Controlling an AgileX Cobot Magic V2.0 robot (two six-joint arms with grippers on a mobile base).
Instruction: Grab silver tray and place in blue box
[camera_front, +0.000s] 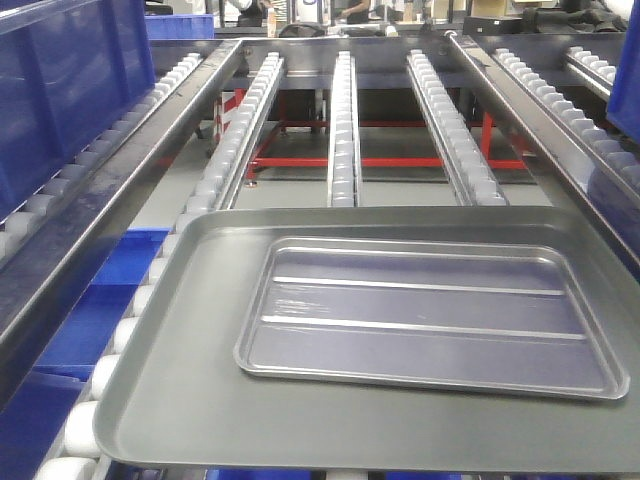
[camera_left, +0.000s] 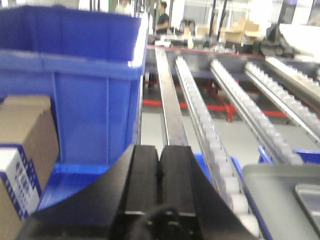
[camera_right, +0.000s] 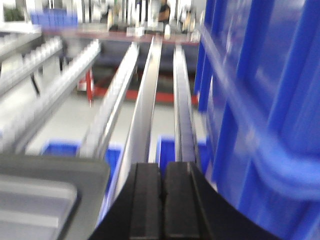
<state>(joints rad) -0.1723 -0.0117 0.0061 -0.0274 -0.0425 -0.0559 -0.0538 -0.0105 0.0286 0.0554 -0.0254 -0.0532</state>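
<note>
The silver tray (camera_front: 425, 318), shiny with two long ridges, lies inside a larger dull grey tray (camera_front: 190, 350) on the roller conveyor. Only its corner shows in the left wrist view (camera_left: 311, 200), and its edge in the right wrist view (camera_right: 30, 210). A deep blue box (camera_front: 60, 90) stands at the left, big in the left wrist view (camera_left: 75, 85). Another ribbed blue box (camera_right: 260, 100) fills the right side. My left gripper (camera_left: 160, 148) is shut and empty, left of the trays. My right gripper (camera_right: 162, 166) is shut and empty, right of them. Neither gripper shows in the front view.
Roller rails (camera_front: 343, 120) run away from me over a red frame (camera_front: 300, 160). A cardboard box (camera_left: 22, 145) sits at the far left below the blue box. Shallow blue bins (camera_front: 100, 310) lie under the rollers. The grey tray's rim (camera_left: 280, 175) is near each gripper.
</note>
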